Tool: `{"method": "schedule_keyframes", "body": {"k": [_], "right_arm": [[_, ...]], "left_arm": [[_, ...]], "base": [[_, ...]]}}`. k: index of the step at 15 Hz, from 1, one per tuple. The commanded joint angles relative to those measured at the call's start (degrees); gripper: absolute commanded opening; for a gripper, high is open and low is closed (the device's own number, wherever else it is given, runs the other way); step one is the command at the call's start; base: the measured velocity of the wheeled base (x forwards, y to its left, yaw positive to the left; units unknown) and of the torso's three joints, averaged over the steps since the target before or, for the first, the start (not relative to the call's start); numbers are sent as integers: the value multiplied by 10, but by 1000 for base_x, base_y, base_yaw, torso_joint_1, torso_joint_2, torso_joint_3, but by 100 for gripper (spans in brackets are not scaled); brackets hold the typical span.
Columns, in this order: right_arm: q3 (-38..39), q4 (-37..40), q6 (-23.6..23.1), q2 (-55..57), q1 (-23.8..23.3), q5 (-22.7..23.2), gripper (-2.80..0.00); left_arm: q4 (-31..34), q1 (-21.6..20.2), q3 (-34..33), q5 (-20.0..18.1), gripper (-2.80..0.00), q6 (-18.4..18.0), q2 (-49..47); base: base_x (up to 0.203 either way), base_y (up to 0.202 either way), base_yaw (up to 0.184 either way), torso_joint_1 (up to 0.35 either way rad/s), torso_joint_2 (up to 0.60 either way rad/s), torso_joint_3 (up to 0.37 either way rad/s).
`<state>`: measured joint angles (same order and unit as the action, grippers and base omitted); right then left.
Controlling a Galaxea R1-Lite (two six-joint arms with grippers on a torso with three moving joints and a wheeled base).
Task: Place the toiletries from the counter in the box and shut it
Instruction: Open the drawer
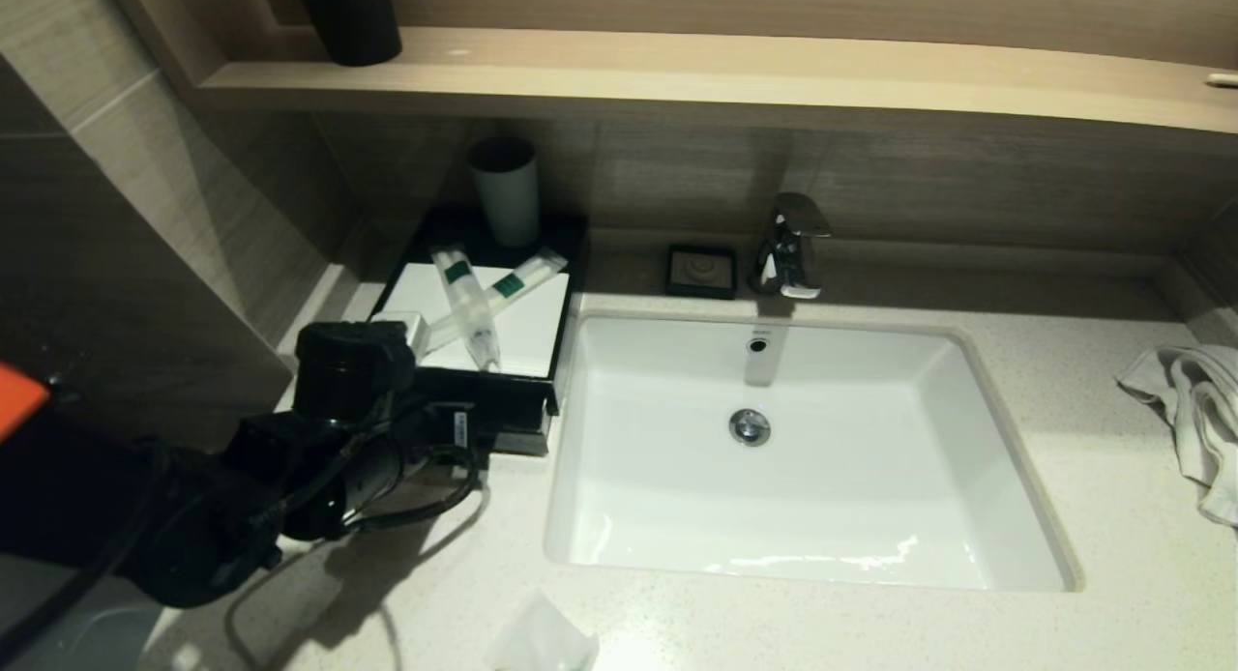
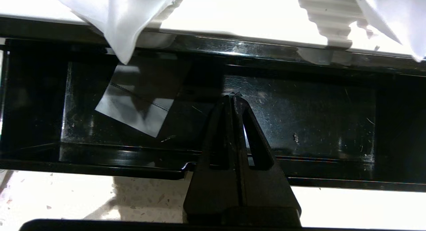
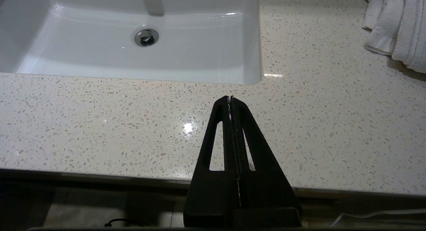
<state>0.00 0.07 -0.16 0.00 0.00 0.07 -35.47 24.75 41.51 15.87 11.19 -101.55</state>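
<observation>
The black box (image 1: pixel 530 340) with a white top panel stands left of the sink. Two long slim tubes (image 1: pixel 467 299) with green labels lie crossed on its top, beside a small white packet (image 1: pixel 402 327) at its near left corner. Its shallow front drawer (image 1: pixel 517 422) stands pulled out, and the drawer floor (image 2: pixel 309 114) is dark and glossy with a pale patch I cannot identify. My left gripper (image 2: pixel 233 97) is shut and holds nothing, its tips over the drawer. White wrapped ends (image 2: pixel 126 21) overhang the box's top edge. Another soft packet (image 1: pixel 542 642) lies on the counter (image 1: pixel 1112 497) near the front edge.
A grey cup (image 1: pixel 505 192) stands on the back of the box. A black soap dish (image 1: pixel 701 270) and a tap (image 1: pixel 791 246) are behind the white sink (image 1: pixel 677 545). A white towel (image 1: pixel 1194 410) lies far right. My right gripper (image 3: pixel 230 98) is parked shut over the counter's front edge.
</observation>
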Motion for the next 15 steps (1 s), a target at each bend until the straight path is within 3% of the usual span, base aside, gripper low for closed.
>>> {"method": "schedule_keyframes", "body": {"k": [1, 15], "right_arm": [[0, 0, 0, 0, 0, 0, -280], [0, 0, -1, 0, -1, 0, -280]], "left_arm": [[-3, -1, 0, 1, -280, 1, 8], [134, 0, -13, -6, -280, 0, 78]], "base": [[0, 0, 0, 0, 0, 0], [0, 0, 0, 0, 0, 0]]}}
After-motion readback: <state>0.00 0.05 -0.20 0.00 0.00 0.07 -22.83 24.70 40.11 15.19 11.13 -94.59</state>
